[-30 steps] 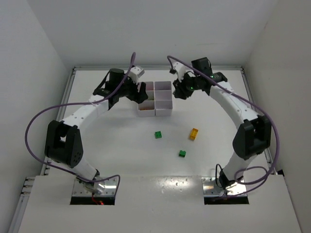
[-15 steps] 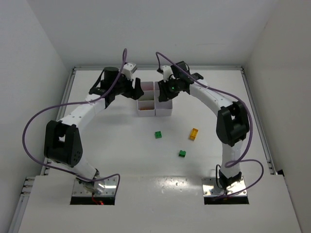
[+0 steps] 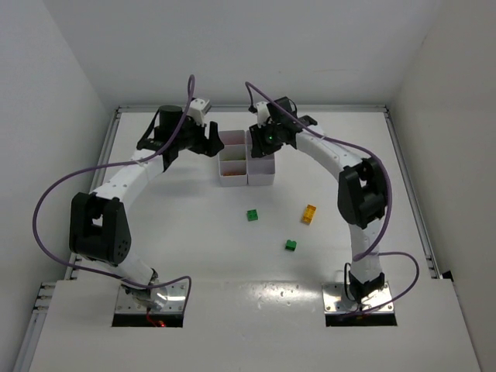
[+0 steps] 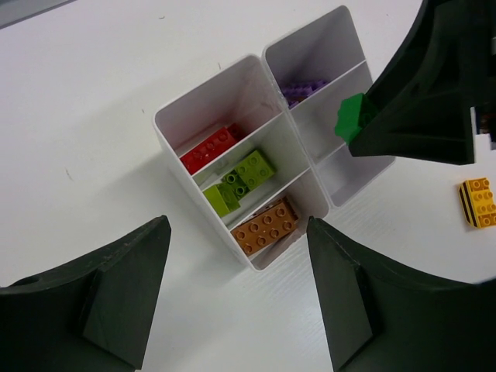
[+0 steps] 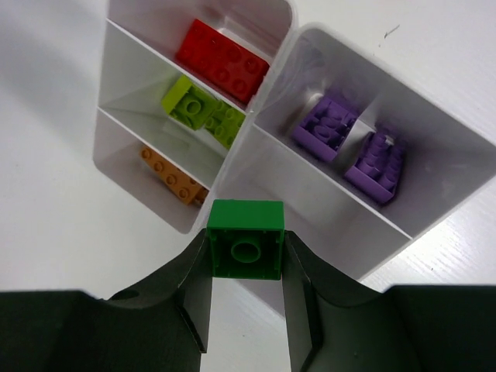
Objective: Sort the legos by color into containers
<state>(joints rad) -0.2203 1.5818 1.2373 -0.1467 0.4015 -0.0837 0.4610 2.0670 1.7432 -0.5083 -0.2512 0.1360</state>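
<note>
Sorting is well over halfway, judging by what's in the white plastic six-compartment container block point(image 5: 273, 58). One row of three is filled: a red studded brick point(image 5: 222, 60) at the far end, lime-green bricks point(image 5: 203, 108) in the middle, and an orange brick point(image 5: 174, 182) at the near end. The other row has purple bricks point(image 5: 349, 143) in one compartment. At least one compartment next to them looks empty.

In progress: the right gripper point(image 5: 246, 260) is clamped on a small dark-green brick point(image 5: 246, 232). It hangs above the container block, approx. over the wall between the two rows, and isn't dropped yet. It probably goes with the lime-green bricks or into an empty slot; can't tell which from here.

The left gripper point(image 4: 236, 232) has its jaws apart w/ nothing between them. It hangs to the left of the container block, well above the table, and carries nothing.

Left to do, on the white table point(image 3: 194, 232), well apart from the block:
- a green cube point(image 3: 253, 215)
- a second green cube point(image 3: 291, 245)
- a yellow-orange brick point(image 3: 310, 214)

So approx. three more pick-ups after this drop, as far as the views show.
</note>
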